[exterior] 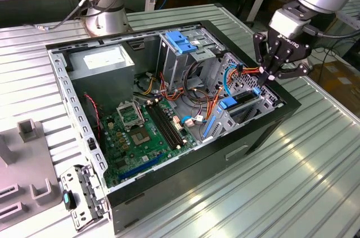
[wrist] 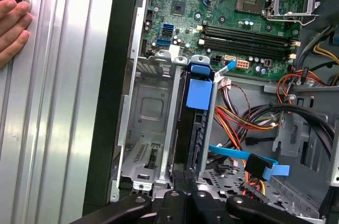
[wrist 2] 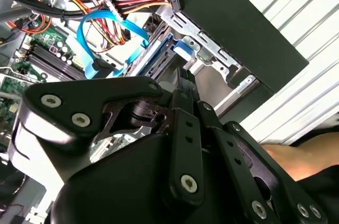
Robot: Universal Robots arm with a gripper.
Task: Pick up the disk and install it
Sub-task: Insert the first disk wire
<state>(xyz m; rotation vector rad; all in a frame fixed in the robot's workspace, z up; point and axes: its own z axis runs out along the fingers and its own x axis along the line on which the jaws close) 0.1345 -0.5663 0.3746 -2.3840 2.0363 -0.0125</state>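
Exterior view: the black multi-finger gripper [exterior: 274, 75] stands over the drive cage at the open black computer case's [exterior: 236, 153] edge, on the exterior view's right.

The dark flat disk with bright blue plastic rails [wrist: 197, 108] sits upright in a slot of the grey metal drive cage [wrist: 149, 123], just beside an empty bay. The gripper fingers close together above its end; I cannot tell if they really grasp it. Orange and yellow cables [wrist: 238, 121] and a thin blue cable [wrist: 238, 154] lie near on the inner side, so the room there is narrow. The ribbed metal table [exterior: 315, 165] lies outside the case wall. A person's hand [wrist: 13, 23] rests on it.
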